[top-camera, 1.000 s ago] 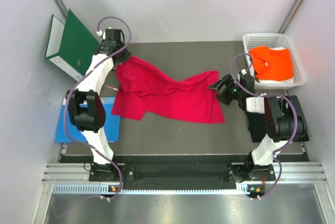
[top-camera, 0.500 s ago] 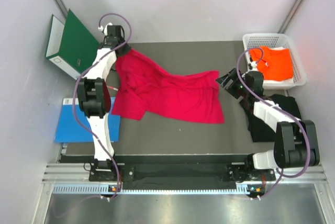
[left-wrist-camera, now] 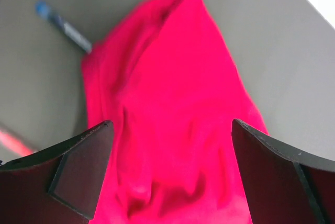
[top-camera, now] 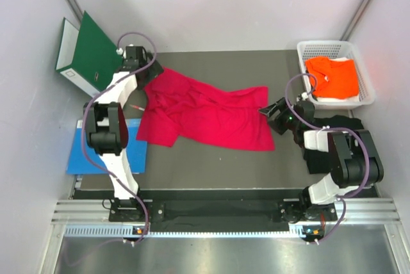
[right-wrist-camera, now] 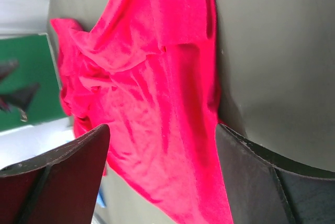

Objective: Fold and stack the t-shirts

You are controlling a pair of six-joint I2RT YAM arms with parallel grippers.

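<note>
The crimson red t-shirt [top-camera: 205, 115] lies crumpled and spread across the middle of the table. My left gripper [top-camera: 146, 73] hovers open over its far left corner; the left wrist view shows the red t-shirt [left-wrist-camera: 167, 77] below the gap of the left gripper [left-wrist-camera: 171, 124], with nothing held. My right gripper [top-camera: 272, 110] stands open at the shirt's right edge, and the red cloth [right-wrist-camera: 146, 67] fills part of the view past the right gripper [right-wrist-camera: 162, 127]. The orange t-shirt [top-camera: 333, 75] lies in a basket. The black t-shirt [top-camera: 346, 122] lies mostly hidden under the right arm.
A white basket [top-camera: 366, 79] stands at the far right corner. A green binder [top-camera: 86, 53] leans at the far left. The flat blue sheet [top-camera: 80, 153] lies at the left edge. A pen [top-camera: 136, 105] lies beside the shirt's left side, and a pen [left-wrist-camera: 65, 25] shows in the left wrist view.
My left gripper has opened and let go of the red shirt's far left corner, which has dropped to the table. The right gripper is still at the shirt's right edge.
</note>
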